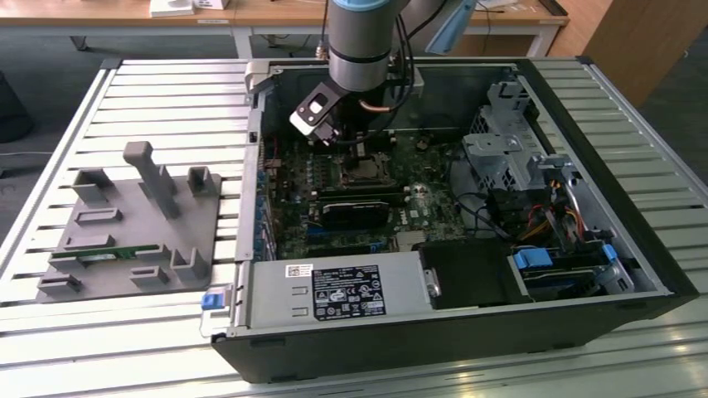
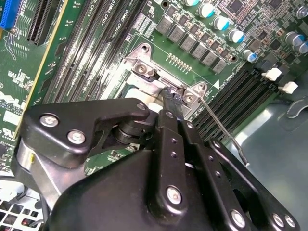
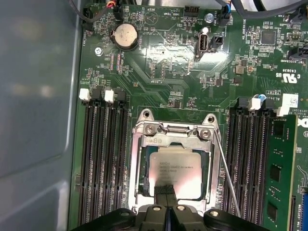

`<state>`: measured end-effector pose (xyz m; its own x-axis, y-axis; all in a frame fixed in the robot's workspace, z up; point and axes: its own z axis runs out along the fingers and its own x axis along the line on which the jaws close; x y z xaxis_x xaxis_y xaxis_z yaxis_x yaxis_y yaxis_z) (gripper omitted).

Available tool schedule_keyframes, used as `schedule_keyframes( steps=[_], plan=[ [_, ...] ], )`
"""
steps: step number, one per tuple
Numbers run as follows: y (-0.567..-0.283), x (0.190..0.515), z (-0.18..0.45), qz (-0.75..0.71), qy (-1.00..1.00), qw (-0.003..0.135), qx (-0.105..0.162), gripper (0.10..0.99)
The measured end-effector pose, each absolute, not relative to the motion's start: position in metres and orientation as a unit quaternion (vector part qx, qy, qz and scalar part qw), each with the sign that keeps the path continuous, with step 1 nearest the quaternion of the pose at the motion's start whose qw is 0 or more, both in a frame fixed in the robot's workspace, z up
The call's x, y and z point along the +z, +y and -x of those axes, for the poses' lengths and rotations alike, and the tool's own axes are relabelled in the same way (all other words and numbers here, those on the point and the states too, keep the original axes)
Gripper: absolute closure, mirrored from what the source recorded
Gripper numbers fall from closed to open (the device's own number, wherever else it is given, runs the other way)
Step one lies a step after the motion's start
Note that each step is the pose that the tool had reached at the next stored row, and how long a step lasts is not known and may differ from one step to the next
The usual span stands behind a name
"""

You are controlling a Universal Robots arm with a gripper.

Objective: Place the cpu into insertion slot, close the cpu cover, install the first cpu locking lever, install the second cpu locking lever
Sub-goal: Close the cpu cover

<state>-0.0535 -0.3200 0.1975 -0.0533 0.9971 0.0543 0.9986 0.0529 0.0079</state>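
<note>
In the first wrist view the cpu (image 3: 177, 163), a dull silver-tan square, lies in the insertion slot (image 3: 144, 190). The silver cpu cover (image 3: 138, 159) frames it, lying down with the chip showing through its window. My gripper (image 3: 167, 188) is shut, its two black tips pressed together at the cpu's near edge with nothing between them. A thin locking lever (image 3: 227, 175) slants along one side of the socket. In the second wrist view the gripper (image 2: 172, 100) touches the cover's frame (image 2: 144, 72) beside the lever (image 2: 224, 129). The exterior view shows the gripper (image 1: 345, 143) just above the socket (image 1: 362, 172).
Black memory slots (image 3: 103, 159) flank the socket on both sides. Inside the open computer case sit a black block (image 1: 356, 211), a power supply (image 1: 332, 292) and a drive cage (image 1: 503, 153). A grey fixture plate (image 1: 133, 224) lies at the exterior view's left.
</note>
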Motion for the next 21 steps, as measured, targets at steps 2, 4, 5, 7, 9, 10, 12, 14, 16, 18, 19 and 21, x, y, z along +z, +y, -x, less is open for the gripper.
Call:
schedule_keyframes(
  steps=[2, 4, 5, 7, 9, 10, 12, 14, 16, 18, 19, 21],
  plan=[
    [-0.320, 0.198, 0.053, 0.688, -0.725, 0.017, -0.021, 0.980],
    [-0.321, 0.199, 0.053, 0.688, -0.725, 0.017, -0.021, 0.980],
    [-0.320, 0.199, 0.052, 0.688, -0.725, 0.017, -0.022, 0.980],
    [-0.319, 0.201, 0.052, 0.688, -0.725, 0.017, -0.024, 0.980],
    [-0.319, 0.204, 0.052, 0.688, -0.725, 0.017, -0.023, 0.980],
    [-0.319, 0.206, 0.052, 0.688, -0.725, 0.017, -0.023, 0.980],
    [-0.319, 0.208, 0.052, 0.688, -0.725, 0.017, -0.023, 0.980],
    [-0.319, 0.211, 0.052, 0.688, -0.725, 0.017, -0.023, 0.980],
    [-0.319, 0.211, 0.052, 0.688, -0.725, 0.017, -0.023, 0.980],
    [-0.319, 0.211, 0.054, 0.688, -0.725, 0.017, -0.023, 0.980],
    [-0.319, 0.211, 0.054, 0.688, -0.725, 0.017, -0.023, 0.980],
    [-0.319, 0.209, 0.056, 0.688, -0.725, 0.017, -0.023, 0.980]
  ],
)
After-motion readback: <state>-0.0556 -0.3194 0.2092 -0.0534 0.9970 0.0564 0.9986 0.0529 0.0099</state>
